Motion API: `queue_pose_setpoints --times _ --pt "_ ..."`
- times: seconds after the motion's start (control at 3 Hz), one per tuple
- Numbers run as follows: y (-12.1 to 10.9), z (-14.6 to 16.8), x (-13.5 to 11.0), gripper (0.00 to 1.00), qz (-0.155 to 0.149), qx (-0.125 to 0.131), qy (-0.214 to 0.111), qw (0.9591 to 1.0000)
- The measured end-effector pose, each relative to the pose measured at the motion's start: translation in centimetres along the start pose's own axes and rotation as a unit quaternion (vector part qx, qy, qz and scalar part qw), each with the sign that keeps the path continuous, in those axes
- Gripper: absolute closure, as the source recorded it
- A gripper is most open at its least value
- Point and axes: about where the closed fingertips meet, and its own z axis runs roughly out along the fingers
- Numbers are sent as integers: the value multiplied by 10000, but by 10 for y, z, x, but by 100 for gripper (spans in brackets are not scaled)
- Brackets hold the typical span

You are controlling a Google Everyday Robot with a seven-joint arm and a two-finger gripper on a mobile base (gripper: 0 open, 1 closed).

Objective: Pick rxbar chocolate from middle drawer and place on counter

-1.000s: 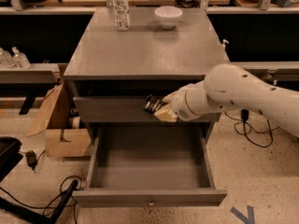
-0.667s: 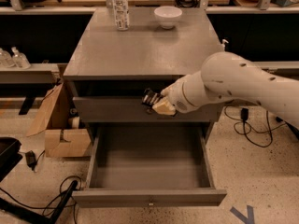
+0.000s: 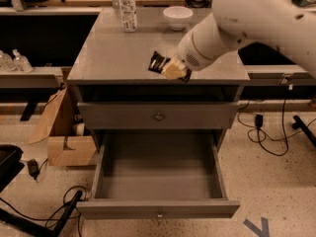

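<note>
The gripper [image 3: 171, 69] clamps the rxbar chocolate [image 3: 158, 62] over the front part of the counter [image 3: 111, 53]. Below, the middle drawer [image 3: 158, 209] stands pulled out. 1 white bowl [image 3: 177, 17] and 1 bottle [image 3: 128, 9] stand at the counter's rear.

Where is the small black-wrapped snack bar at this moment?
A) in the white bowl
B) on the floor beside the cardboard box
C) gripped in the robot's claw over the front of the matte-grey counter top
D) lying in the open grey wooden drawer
C: the claw grips the small black-wrapped snack bar above the front part of the matte-grey counter top, and the open grey wooden drawer below shows no bar inside.
</note>
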Motion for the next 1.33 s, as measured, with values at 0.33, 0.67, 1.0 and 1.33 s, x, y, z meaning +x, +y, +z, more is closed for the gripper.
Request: queue_pose_setpoints --times 0.33,0.67,1.0,1.33 --pt "-40 -7 -21 100 14 -26 341 9994" --pt "-76 8 -20 100 144 -116 607 9980" --pt "-124 18 -20 100 372 44 523 9979" --pt "-182 13 -29 97 631 536 -52 9966"
